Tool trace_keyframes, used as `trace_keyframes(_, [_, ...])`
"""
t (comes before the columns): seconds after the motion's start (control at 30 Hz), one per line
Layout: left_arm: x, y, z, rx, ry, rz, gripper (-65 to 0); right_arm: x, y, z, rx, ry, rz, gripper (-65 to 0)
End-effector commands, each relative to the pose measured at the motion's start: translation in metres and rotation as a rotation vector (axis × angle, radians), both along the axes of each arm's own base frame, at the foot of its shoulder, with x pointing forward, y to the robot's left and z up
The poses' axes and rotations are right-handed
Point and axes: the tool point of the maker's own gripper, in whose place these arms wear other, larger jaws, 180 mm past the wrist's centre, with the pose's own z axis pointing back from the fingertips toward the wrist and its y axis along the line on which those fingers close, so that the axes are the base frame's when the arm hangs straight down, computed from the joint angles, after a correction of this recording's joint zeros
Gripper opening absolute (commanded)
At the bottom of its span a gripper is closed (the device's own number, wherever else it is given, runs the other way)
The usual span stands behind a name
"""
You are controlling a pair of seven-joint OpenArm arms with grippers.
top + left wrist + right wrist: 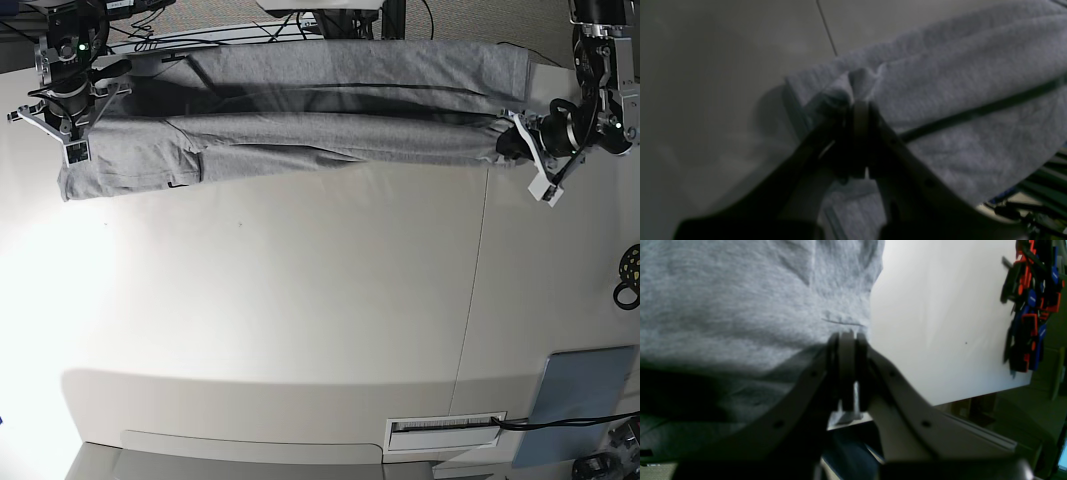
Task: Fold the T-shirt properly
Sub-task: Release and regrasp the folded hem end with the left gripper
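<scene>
The T-shirt [330, 125] is held stretched across the far edge of the surface [300, 300], at about 12 o'clock in the base view, with its long axis running from 9 o'clock to 3 o'clock between the two arms. The right gripper [62, 125] is clenched on the cloth at the 9 o'clock end; in the right wrist view the fingers [846, 350] are seen pressed together on a fold at the fabric's edge. The left gripper [512, 133] is clenched likewise at the 3 o'clock end, and in the left wrist view a small pucker of cloth is pinched between its fingers [860, 115].

Each arm is thus placed at one end of the long axis, neither nearer than the other. The open surface lies toward 6 o'clock from the garment, and the coming move is judged to call for both grippers letting go of the cloth.
</scene>
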Motion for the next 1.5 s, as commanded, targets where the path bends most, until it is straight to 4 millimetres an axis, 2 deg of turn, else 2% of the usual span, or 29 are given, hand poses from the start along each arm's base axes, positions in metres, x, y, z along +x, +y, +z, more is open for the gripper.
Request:
trace_keyframes(0.0, [0.005, 0.006, 0.009, 0.018, -0.022, -0.008, -65.0, 0.005, -0.006, 0.011, -0.04, -0.027, 0.003, -65.0])
trace_keyframes(0.27, [0.005, 0.004, 0.013, 0.021, -0.032, -0.014, -65.0, 0.004, -0.006, 0.011, -0.039, -0.025, 0.002, -65.0])
trace_keyframes(0.43, [0.012, 0.017, 0.036, 0.07, -0.081, -0.004, -65.0, 0.004, -0.006, 0.011, -0.04, -0.024, 0.002, -65.0])
trace_keyframes(0.53, [0.012, 0.016, 0.05, 0.04, -0.1, 0.004, -65.0, 0.004, -0.006, 0.011, -0.04, -0.024, 0.001, -65.0])
trace_keyframes(0.83, [-0.032, 0.018, 0.025, 0.05, -0.002, 0.012, -65.0, 0.004, -0.006, 0.011, -0.04, -0.023, 0.001, -65.0])
trace_keyframes(1.1, [-0.033, 0.023, 0.022, 0.074, -0.033, 0.026, -65.0, 0.004, -0.006, 0.011, -0.039, -0.024, 0.001, -65.0])
trace_keyframes(1.13, [-0.033, 0.023, 0.022, 0.075, -0.033, 0.026, -60.5, 0.004, -0.006, 0.011, -0.039, -0.025, 0.002, -64.6])
trace_keyframes(1.23, [-0.033, 0.023, 0.022, 0.074, -0.033, 0.027, -39.1, 0.005, -0.006, 0.012, -0.039, -0.03, 0.006, -56.5])
trace_keyframes(1.3, [-0.032, 0.023, 0.022, 0.074, -0.034, 0.031, -27.2, 0.005, -0.006, 0.012, -0.039, -0.03, 0.006, -55.0])
trace_keyframes(1.37, [-0.03, 0.026, 0.022, 0.087, -0.045, 0.042, -22.1, 0.005, -0.006, 0.012, -0.039, -0.03, 0.006, -55.0])
trace_keyframes(1.47, [-0.023, 0.036, 0.02, 0.121, -0.071, 0.108, -22.1, 0.005, -0.006, 0.012, -0.039, -0.032, 0.006, -55.0])
